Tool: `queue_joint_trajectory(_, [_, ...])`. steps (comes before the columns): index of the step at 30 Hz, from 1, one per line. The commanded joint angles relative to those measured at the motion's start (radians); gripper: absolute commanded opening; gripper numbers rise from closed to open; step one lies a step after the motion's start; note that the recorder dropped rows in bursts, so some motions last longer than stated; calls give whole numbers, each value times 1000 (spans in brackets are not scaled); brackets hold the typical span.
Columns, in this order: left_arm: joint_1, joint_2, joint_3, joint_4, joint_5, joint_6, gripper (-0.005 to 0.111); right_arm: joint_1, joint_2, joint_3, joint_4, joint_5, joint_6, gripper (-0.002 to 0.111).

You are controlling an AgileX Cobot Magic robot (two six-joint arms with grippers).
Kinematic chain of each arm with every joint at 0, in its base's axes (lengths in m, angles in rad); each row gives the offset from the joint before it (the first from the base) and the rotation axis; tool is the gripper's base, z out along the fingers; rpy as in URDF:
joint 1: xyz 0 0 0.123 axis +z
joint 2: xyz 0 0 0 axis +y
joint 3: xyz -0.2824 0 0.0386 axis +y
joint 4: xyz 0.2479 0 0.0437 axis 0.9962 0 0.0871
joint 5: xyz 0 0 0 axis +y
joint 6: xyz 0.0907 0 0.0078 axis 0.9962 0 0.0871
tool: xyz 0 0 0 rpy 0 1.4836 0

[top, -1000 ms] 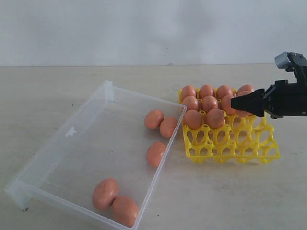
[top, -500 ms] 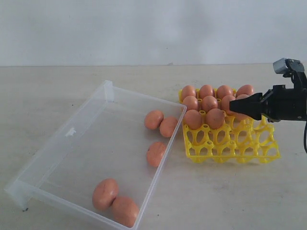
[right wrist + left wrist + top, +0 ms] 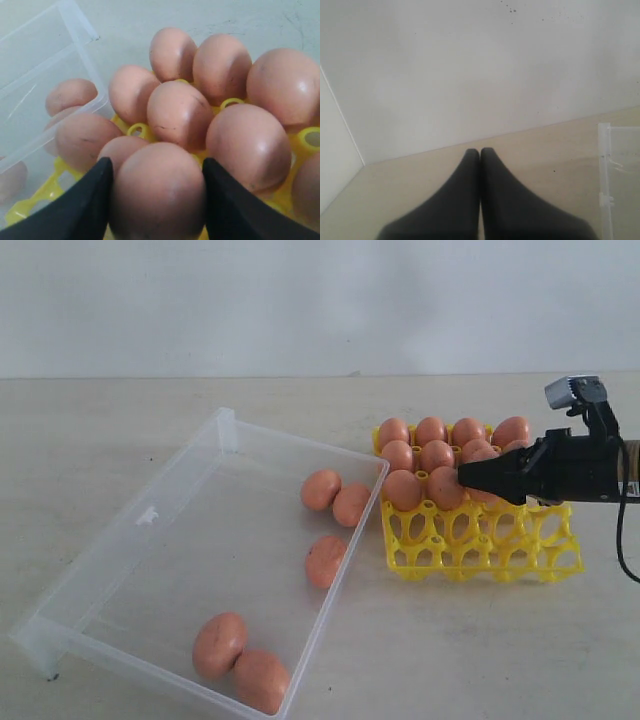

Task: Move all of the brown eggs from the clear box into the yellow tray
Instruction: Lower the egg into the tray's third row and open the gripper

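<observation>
My right gripper (image 3: 156,162) is shut on a brown egg (image 3: 157,195), its black fingers pressed to both sides. In the exterior view this gripper (image 3: 467,478) hovers low over the yellow tray (image 3: 470,550), at the frontmost row of cups with eggs in it. Several brown eggs (image 3: 436,454) fill the tray's far rows. The clear box (image 3: 300,443) lies left of the tray with several brown eggs (image 3: 325,561) inside, most along its right wall. My left gripper (image 3: 480,152) is shut and empty, seen only in the left wrist view, beside a corner of the clear box (image 3: 620,165).
The tray's front rows of cups (image 3: 500,560) stand open. The box's right wall (image 3: 360,530) runs close to the tray's left edge. A pale wall rises behind the table.
My right gripper, egg in its jaws, has moved left and a little lower across the tray. The eggs in the box have not moved.
</observation>
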State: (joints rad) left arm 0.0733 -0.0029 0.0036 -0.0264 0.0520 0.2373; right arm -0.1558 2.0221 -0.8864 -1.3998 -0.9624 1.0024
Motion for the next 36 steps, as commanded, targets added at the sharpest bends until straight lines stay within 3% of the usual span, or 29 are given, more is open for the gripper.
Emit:
queue_joint_trajectory(1, [-1, 3, -4, -3, 2, -10, -4, 2, -1, -3, 45, 6, -23, 0])
queue_joint_trajectory(18, [-1, 3, -4, -3, 2, -10, -4, 2, -1, -3, 60, 74, -62, 2])
queue_joint_trajectory(20, [-1, 3, -4, -3, 2, -10, -4, 2, -1, -3, 63, 74, -62, 13])
queue_joint_trajectory(22, [-1, 3, -4, -3, 2, -10, -4, 2, -1, -3, 63, 41, -58, 42])
queue_joint_trajectory(24, [-1, 3, -4, -3, 2, -10, -4, 2, -1, -3, 63, -4, -58, 54])
queue_joint_trajectory(36, [-1, 3, -4, -3, 2, -10, -4, 2, -1, -3, 69, 2, -72, 54])
